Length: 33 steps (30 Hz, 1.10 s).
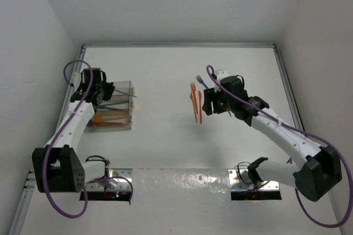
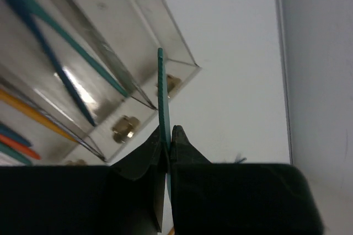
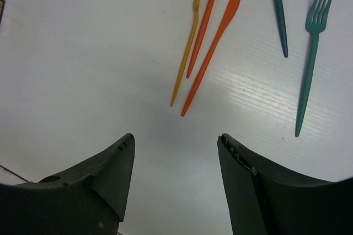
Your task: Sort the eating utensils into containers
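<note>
My left gripper (image 2: 168, 134) is shut on a teal-green utensil (image 2: 161, 97), seen edge-on, held above the far end of the clear bins (image 2: 116, 36); it also shows in the top view (image 1: 97, 89) at the bins (image 1: 117, 105). The bins hold teal, blue and orange utensils. My right gripper (image 3: 176, 144) is open and empty above the table, just short of an orange knife (image 3: 212, 47), an orange fork (image 3: 207, 20) and a yellow-orange utensil (image 3: 187, 47). A blue utensil (image 3: 278, 11) and a teal fork (image 3: 311, 53) lie to their right.
White walls stand close on the left and right, with a metal rail (image 1: 179, 44) along the table's far edge. The loose utensils (image 1: 196, 102) lie mid-table, left of the right gripper (image 1: 212, 102).
</note>
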{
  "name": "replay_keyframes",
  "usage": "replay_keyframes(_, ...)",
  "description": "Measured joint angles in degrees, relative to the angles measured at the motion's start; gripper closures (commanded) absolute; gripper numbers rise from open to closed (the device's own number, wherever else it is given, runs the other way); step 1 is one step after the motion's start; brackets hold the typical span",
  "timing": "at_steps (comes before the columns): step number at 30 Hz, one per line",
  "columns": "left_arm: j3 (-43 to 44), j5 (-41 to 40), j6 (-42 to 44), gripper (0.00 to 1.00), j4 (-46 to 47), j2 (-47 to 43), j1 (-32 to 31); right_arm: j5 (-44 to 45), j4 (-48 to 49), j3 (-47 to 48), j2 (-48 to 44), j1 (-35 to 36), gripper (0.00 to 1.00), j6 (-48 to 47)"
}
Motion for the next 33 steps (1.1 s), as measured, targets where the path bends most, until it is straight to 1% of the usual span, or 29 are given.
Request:
replay_keyframes(5,-3.3,-2.0,-3.3,1.0,-5.0,-0.8,7.7,0.9,-0.6,0.0,0.8,0.0,0.38,0.0)
replay_keyframes(8,-4.8,-3.0,-5.4,0.95,-6.6,-0.8,10.0,1.0,-0.6,-0.1,1.0,0.0,0.37,0.0)
replay_keyframes(9,-5.3,-3.1,-6.1,0.9,-6.6,-0.8,10.4,1.1,-0.6,-0.2,1.0,0.0,0.37,0.0)
replay_keyframes(13,-6.5,-3.9,-8.3,0.88,-6.4,-0.6,11.0,1.2,-0.6,-0.9,1.2,0.0,0.37,0.0)
replay_keyframes(19,-6.6,-4.2,-10.7,0.83,-5.2,1.9,11.3,2.3,-0.7,-1.9,2.1,0.0,0.36,0.0)
replay_keyframes(22,-6.6,-4.1,-11.2,0.78,-4.4,2.8,11.4,2.5,-0.8,-1.9,2.7,0.0,0.36,0.0)
replay_keyframes(23,-6.6,-4.0,-11.3,0.75,-4.2,2.9,11.4,2.6,-0.8,-1.9,2.9,0.0,0.36,0.0)
replay_keyframes(25,-6.6,-3.6,-11.5,0.73,-3.8,2.9,11.4,2.6,-0.7,-2.0,3.3,0.0,0.36,0.0)
replay_keyframes(30,-6.6,-2.4,-11.2,0.61,-3.1,2.9,11.4,3.4,-0.3,-2.0,5.3,0.0,0.36,0.0)
replay_keyframes(31,-6.6,-2.1,-10.9,0.57,-3.1,2.9,11.4,3.7,-0.1,-2.0,5.8,0.0,0.37,0.0)
replay_keyframes(33,-6.6,-1.3,-9.9,0.53,-2.9,2.9,11.4,4.5,0.6,-2.0,7.1,0.0,0.38,0.4)
